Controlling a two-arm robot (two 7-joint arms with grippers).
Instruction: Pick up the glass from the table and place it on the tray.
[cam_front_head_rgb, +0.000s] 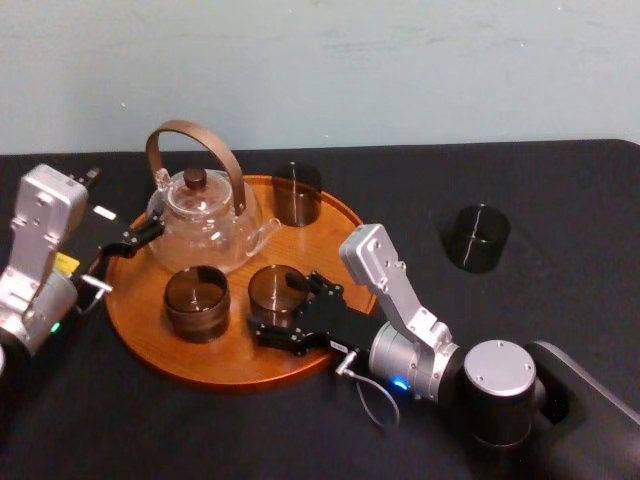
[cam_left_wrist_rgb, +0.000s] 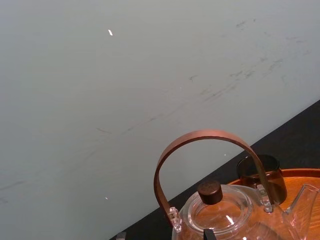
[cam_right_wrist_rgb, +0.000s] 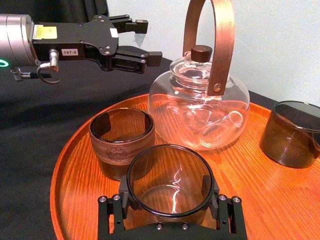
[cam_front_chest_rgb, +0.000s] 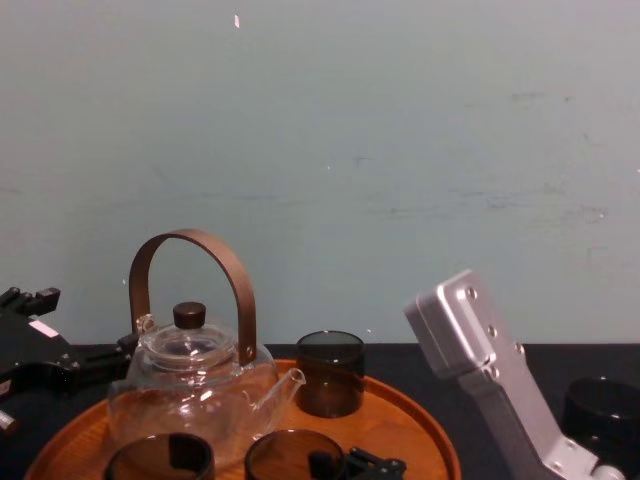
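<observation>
One round orange-brown wooden tray (cam_front_head_rgb: 135, 300) with a low raised rim lies on the left half of the table (cam_front_head_rgb: 560, 200), which has a black, matte cloth-like top. There are four short, smoky dark cylindrical glasses: three on the tray and one on the table.

The right gripper (cam_front_head_rgb: 287, 306) reaches in over the tray's near rim. Its black fingers (cam_right_wrist_rgb: 207, 186) press against opposite sides of the front glass (cam_front_head_rgb: 277, 290), which stands upright on the wood near that rim. Just to the left of it stands a second glass (cam_front_head_rgb: 196, 303), apart from it and also upright. The third glass (cam_front_head_rgb: 297, 193) stands at the tray's far edge. The fourth glass (cam_front_head_rgb: 477, 238) stands alone on the table's right half, well apart from the tray.

A single clear glass teapot (cam_front_head_rgb: 205, 215), with a brown hoop handle and a dark knob on its lid, sits on the tray's far-left part, behind the two front glasses.

The left gripper (cam_right_wrist_rgb: 148, 39) hangs at the tray's left rim beside the teapot, its fingers spread apart with nothing between them.
</observation>
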